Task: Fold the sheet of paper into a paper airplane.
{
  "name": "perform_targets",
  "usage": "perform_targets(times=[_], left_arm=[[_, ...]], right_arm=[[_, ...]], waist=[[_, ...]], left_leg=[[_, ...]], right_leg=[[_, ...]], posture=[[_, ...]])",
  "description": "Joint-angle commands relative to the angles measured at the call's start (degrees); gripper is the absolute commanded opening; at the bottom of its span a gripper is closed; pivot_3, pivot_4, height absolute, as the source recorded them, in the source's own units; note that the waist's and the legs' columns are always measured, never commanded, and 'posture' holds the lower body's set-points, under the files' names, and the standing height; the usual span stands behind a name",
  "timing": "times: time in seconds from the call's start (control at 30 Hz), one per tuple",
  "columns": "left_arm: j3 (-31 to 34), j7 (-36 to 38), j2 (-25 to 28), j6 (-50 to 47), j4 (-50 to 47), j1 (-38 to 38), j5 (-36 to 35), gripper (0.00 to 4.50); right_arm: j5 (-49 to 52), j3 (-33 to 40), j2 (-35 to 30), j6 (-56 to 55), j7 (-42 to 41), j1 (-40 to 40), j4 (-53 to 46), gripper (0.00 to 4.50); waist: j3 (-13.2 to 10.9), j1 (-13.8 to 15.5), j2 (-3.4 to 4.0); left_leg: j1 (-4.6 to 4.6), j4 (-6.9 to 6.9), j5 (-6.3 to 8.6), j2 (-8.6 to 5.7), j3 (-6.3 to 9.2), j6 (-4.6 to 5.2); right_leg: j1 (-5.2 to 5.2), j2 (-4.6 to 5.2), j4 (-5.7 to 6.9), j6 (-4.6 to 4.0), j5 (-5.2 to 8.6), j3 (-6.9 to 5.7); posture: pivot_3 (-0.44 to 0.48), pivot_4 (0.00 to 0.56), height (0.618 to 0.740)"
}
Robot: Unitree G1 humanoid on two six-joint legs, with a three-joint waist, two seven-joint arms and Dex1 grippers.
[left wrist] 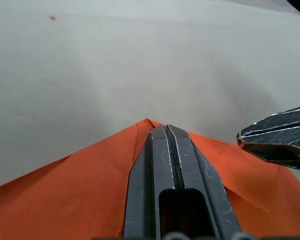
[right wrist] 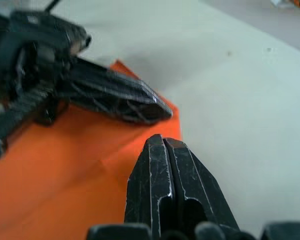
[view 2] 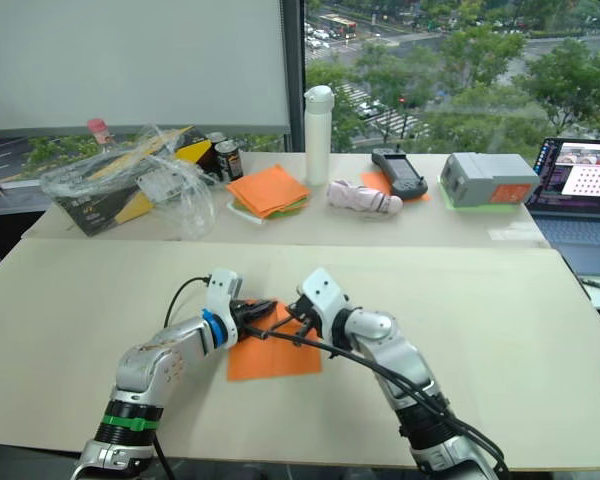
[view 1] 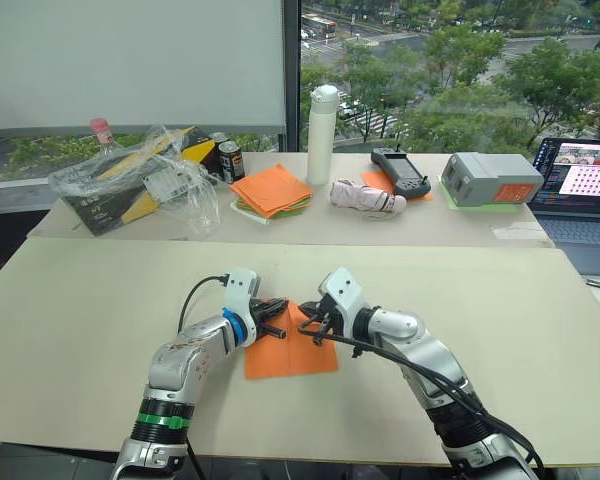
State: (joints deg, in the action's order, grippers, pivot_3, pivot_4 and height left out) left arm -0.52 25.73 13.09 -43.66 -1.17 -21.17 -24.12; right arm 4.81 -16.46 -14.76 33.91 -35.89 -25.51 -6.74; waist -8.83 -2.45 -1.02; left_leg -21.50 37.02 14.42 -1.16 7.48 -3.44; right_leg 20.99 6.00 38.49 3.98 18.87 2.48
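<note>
- Pale cream table [view 1: 100, 300] by a window over trees and a street; second table behind, cluttered.
- Left gripper [left wrist: 166, 131] fingers pressed together, flat on the thin bright orange sheet of paper [view 1: 290, 352] near its far pointed edge; likely pinning or smoothing a fold.
- Right gripper [right wrist: 161, 142] fingers likewise pressed together, tip down on the same sheet just beside the left one, moving.
- Sheet lying flat on the near table between both arms, corners seemingly folded to a peak; early in the folding, by the look.
- Well apart behind: thick orange-and-green paper stack [view 1: 271, 191], white bottle [view 1: 322, 134], laptop [view 1: 585, 190].
- No legible writing or labels.
</note>
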Motion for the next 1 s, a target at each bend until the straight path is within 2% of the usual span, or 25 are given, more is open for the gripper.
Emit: perform_targets(times=[0.03, 0.43, 0.77, 0.93, 1.0], left_arm=[[-1.1, 0.0, 0.0, -0.6, 0.4, 1.2, 0.7, 0.0], [1.7, -0.9, 0.3, -2.1, -2.6, 2.4, -1.2, 0.0], [15.4, -1.8, 2.1, -12.5, -10.8, 3.6, -15.0, 0.0], [24.6, -3.9, 4.3, -18.1, -11.6, 4.9, -22.7, 0.0], [26.3, -4.1, 5.1, -19.3, -11.3, 5.5, -24.7, 0.0]], right_arm=[[0.5, 0.2, 0.0, -1.4, -0.2, -0.6, -1.4, 0.04], [-2.6, -4.3, -2.1, -2.6, -1.5, -0.2, 3.2, 0.04], [-3.1, -4.7, -2.1, -3.8, -2.1, -0.3, 4.4, 0.04], [-3.3, -4.8, -2.0, -4.0, -2.1, -0.3, 4.7, 0.04], [-3.4, -4.8, -1.9, -4.0, -2.1, -0.2, 4.8, 0.04]], waist=[[0.0, 0.0, 0.0], [0.0, -0.1, 0.0], [0.0, -0.3, -0.01], [0.0, -0.3, -0.01], [0.0, -0.3, -0.01]], left_leg=[[0.0, 0.0, 0.0, 0.0, 0.0, 0.0], [0.0, -0.02, 0.0, 0.01, 0.0, 0.0], [-0.02, -0.04, 0.0, 0.03, 0.01, 0.0], [-0.02, -0.04, 0.0, 0.03, 0.01, 0.0], [-0.02, -0.06, 0.0, 0.04, 0.01, 0.0]], right_leg=[[0.0, 0.0, 0.0, 0.0, 0.0, 0.0], [0.02, 0.0, 0.0, 0.0, 0.0, 0.0], [0.08, -0.01, 0.02, 0.0, 0.0, 0.0], [0.08, -0.01, 0.03, 0.0, 0.0, 0.01], [0.11, -0.01, 0.04, 0.0, 0.0, 0.01]], posture=[[0.0, 0.15, 0.74], [0.0, 0.15, 0.74], [0.0, 0.15, 0.74], [0.0, 0.15, 0.74], [0.0, 0.15, 0.74]])
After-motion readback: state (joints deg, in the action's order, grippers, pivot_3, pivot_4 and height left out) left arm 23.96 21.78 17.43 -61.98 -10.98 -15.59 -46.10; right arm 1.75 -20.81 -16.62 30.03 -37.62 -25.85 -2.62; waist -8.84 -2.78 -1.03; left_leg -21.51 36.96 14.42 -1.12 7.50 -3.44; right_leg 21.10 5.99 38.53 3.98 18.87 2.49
